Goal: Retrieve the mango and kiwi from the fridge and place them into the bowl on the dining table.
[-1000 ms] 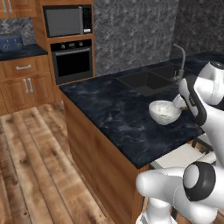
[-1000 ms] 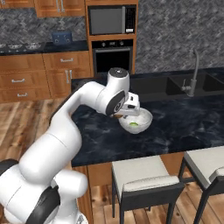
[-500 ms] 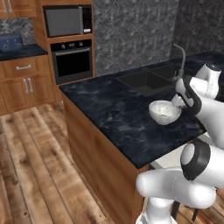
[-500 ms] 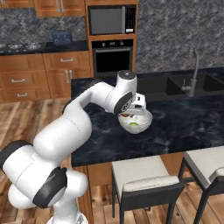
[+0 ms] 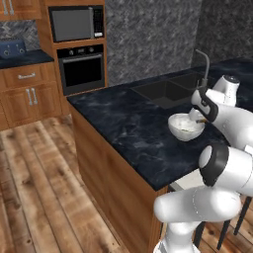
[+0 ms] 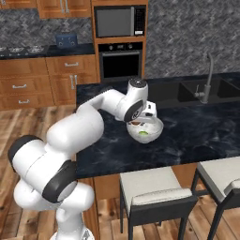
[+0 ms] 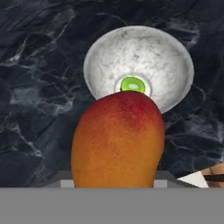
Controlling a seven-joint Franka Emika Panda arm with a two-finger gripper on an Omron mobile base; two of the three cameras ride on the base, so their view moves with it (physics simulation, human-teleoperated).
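My gripper [image 6: 139,123] is shut on the mango [image 7: 117,144], a red-orange fruit that covers the fingertips in the hand view. It hangs just above the near rim of the white bowl [image 7: 140,52]. A green kiwi [image 7: 132,84] lies at the bottom of that bowl. The bowl [image 6: 152,131] stands on the black marbled dining table [image 6: 197,136], with the kiwi [image 6: 143,133] visible inside. In the left base view the gripper [image 5: 200,120] reaches over the bowl [image 5: 184,129] from the right. The fridge is out of view.
A sink [image 5: 165,91] with a curved tap [image 5: 203,64] is set in the table behind the bowl. Two grey-seated stools [image 6: 154,187] stand at the near side of the table. The black oven [image 6: 121,63] and a microwave [image 6: 119,21] are on the far wall.
The arm has swung and carried the hand with the mango a little further over the bowl. Bowl and kiwi have stayed put.
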